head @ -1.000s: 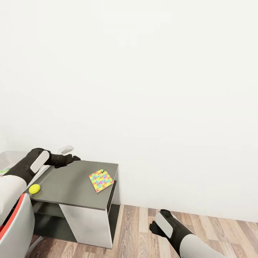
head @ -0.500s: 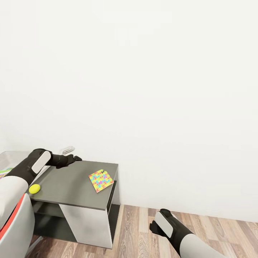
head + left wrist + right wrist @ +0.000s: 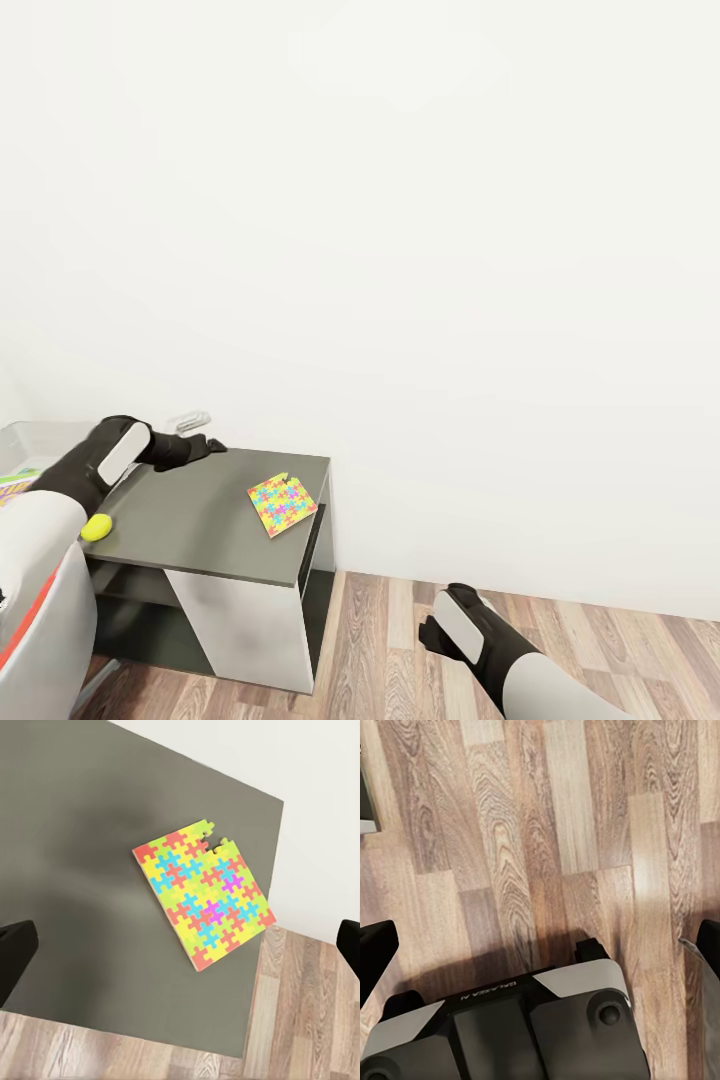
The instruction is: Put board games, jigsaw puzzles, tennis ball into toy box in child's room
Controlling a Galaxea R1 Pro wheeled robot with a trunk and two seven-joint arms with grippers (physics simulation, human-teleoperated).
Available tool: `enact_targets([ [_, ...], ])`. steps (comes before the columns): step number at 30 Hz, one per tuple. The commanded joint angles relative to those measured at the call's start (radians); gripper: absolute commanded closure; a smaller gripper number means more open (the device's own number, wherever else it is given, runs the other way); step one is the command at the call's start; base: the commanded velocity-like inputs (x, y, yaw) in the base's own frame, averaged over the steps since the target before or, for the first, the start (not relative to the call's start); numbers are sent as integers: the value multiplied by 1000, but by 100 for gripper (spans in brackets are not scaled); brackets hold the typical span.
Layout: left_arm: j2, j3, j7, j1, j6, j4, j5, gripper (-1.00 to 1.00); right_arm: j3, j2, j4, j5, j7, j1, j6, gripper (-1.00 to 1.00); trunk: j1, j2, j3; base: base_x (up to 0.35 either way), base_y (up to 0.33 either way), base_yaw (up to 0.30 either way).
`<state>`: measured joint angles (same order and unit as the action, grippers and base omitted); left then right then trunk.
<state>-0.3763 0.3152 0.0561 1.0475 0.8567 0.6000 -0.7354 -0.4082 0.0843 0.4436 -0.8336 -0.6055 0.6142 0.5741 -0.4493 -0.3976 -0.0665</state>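
Still unpacked, judging by the multicoloured flat jigsaw puzzle (image 3: 204, 896) and yellow-green tennis ball (image 3: 96, 527) lying on the dark grey surface (image 3: 190, 510), left claw (image 3: 180, 945) spread wide and empty above the puzzle.

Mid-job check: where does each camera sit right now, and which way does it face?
Head view: on the head, facing forward and down at the wall, grey table, ball and puzzle; both arms show, with the left gripper.
Left wrist view: above the table, facing down on the puzzle; dark fingertips at the edges.
Right wrist view: facing down at the wood floor; robot base shows.
Head and left wrist views share the puzzle and table.
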Motion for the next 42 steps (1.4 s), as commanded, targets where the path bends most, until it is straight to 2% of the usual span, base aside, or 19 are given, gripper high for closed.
enact_targets([
  [1, 6, 5, -8, 1, -3, 0, 6, -100, -7, 0, 1, -9, -8, 1, 2, -100, -1, -2, -2, 0, 0, 0],
  [4, 31, 8, -31, 1, -29, -3, 7, -100, -7, 2, 1, -9, -8, 1, 2, -100, -1, -2, -2, 0, 0, 0],
  [5, 49, 10, -48, 1, -49, -8, 8, -100, -8, 2, 1, -9, -8, 1, 1, -100, -1, -2, -2, 0, 0, 0],
  [7, 70, 12, -73, 1, -70, -21, 11, -100, -8, 1, 1, -9, -8, 1, 1, -100, -1, -2, -2, 0, 0, 0],
  [8, 90, 12, -103, 1, -88, -36, 16, -100, -7, 0, 1, -9, -8, 1, 1, -100, -1, -2, -2, 0, 0, 0],
  [10, 112, 13, -153, 1, -105, -55, 21, -100, -7, -1, 1, -9, -8, 1, 1, -100, -1, -2, -2, 0, 0, 0],
  [14, 130, 11, -216, 1, -120, -70, 25, -100, -7, -2, 1, -9, -8, 1, 1, -100, -1, -2, -2, 0, 0, 0],
  [17, 139, 10, -233, 1, -124, -74, 26, -100, -7, -3, 2, -9, -8, 1, 1, -100, -1, -2, -2, 0, 0, 0],
  [23, 196, 13, -246, 1, -148, -78, 28, -100, -8, -1, 4, -9, -8, 1, 1, -100, -1, -2, -2, 0, 0, 0],
  [30, 211, 18, -249, 2, -190, -79, 26, -100, -8, -4, 3, -9, -8, 1, 1, -100, -1, -2, -2, 0, 0, 0],
  [42, 212, 13, -262, 1, -188, -79, 25, -100, -8, -4, 3, -9, -8, 1, 1, -100, -1, -2, -2, 0, 0, 0],
])
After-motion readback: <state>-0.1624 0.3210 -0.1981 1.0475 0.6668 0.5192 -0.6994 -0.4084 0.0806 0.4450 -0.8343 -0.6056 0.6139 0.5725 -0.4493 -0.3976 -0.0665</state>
